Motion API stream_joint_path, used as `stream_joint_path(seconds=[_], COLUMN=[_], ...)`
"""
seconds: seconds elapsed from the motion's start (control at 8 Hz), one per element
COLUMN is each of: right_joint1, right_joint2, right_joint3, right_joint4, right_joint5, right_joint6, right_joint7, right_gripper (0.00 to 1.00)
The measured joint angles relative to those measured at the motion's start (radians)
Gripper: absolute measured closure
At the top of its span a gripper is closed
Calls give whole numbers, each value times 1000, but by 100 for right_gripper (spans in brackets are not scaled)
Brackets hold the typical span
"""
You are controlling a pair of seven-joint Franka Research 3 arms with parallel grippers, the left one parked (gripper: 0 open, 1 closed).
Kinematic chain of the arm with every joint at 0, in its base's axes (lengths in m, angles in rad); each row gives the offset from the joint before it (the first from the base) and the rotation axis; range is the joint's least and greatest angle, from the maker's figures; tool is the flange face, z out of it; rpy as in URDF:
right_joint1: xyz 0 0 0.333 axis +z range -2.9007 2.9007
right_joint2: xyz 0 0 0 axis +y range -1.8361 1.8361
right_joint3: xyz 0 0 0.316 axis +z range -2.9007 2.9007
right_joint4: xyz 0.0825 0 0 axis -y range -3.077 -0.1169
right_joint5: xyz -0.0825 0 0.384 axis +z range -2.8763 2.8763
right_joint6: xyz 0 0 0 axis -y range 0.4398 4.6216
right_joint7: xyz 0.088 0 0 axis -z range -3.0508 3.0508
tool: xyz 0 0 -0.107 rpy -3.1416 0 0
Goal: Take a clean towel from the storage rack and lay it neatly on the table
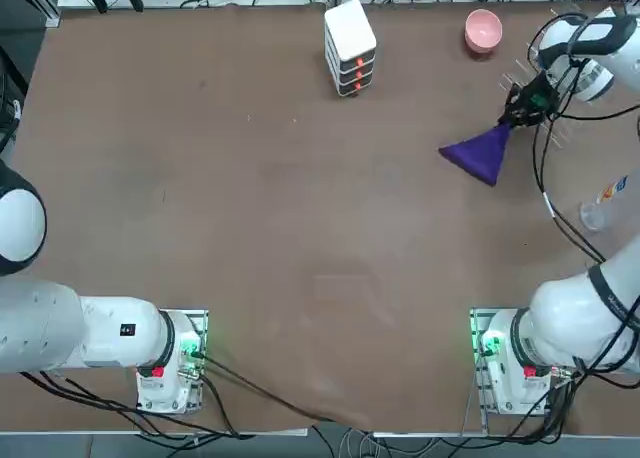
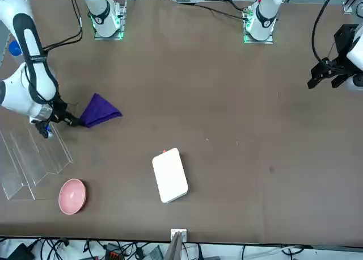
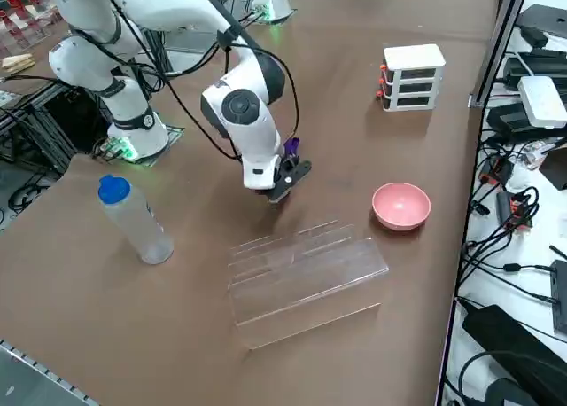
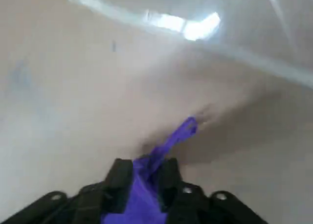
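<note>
Towel (image 1: 478,152): soft purple cloth, bunched into a cone, pinched in right gripper (image 1: 513,117); pink bowl (image 1: 483,30) empty.

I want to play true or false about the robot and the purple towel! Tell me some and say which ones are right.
1. The right gripper is shut on the towel. True.
2. The towel lies flat and neatly spread on the table. False: it hangs bunched in a cone shape from the gripper, not spread out.
3. The pink bowl sits on top of the white box. False: the bowl stands on the table, apart from the box.
4. A bottle with a blue cap stands upright on the table. True.
5. The towel is still in the storage rack. False: the rack holds no towel; the towel is beside it, in the gripper.
</note>
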Motion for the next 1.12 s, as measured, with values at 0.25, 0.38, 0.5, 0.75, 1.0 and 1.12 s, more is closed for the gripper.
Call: stream_joint_path(seconds=[0.25,0.38,0.5,0.75,1.0,1.12], right_joint1=[0,0,4,33,88,101], right_joint2=[6,6,6,1,-6,-9], right_joint3=[-17,-19,-19,-18,-17,-17], right_joint4=[14,19,24,25,22,19], right_joint5=[-84,-106,-114,-117,-139,-154], right_joint6=[44,44,44,36,29,29], right_joint7=[5,5,5,5,6,6], right_gripper=[25,7,0,1,8,19])
